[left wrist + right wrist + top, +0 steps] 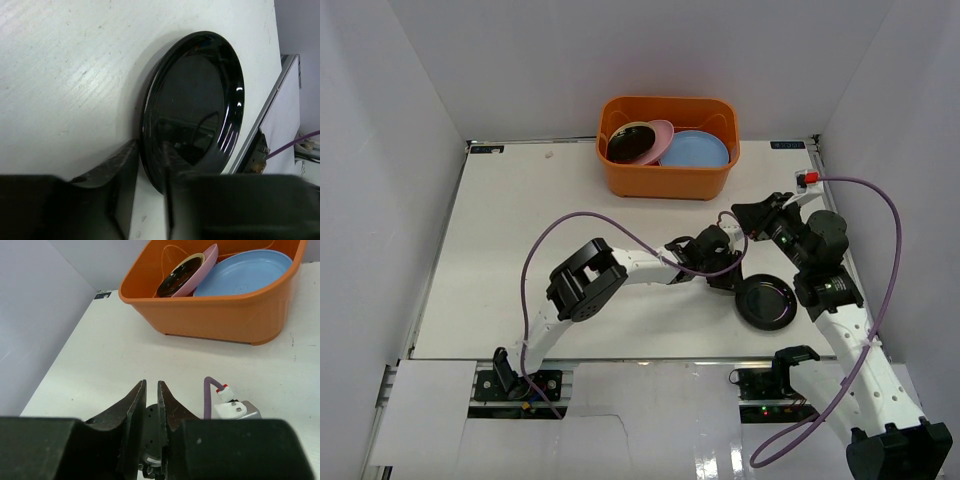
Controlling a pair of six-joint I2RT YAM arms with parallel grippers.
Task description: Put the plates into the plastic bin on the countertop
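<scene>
**Top view.** The black plate lies on the bench, well in front of the plastic bin and to its right. The left tool meets the plate's bin-side rim. The right tool hangs between bin and plate, directly on the carry line. Judged advice: move it aside before lifting. A purple cable loops over the left arm (watch for snagging during the swing).

**Left wrist view.** The left tool is partly closed and straddles the rim of the black plate, one finger outside it and the other over the well. Whether the pads bear on the rim cannot be told. The glaze looks slippery. Seat the rim deep, close firmly, then tip the plate up.

**Right wrist view.** The right tool is nearly closed with only a thin slit, and it holds nothing. Inside the bin a light blue plate lies flat. A pink plate and a second black plate lean at the far end. The open room appears to be above the blue plate, so lower the plate there.
</scene>
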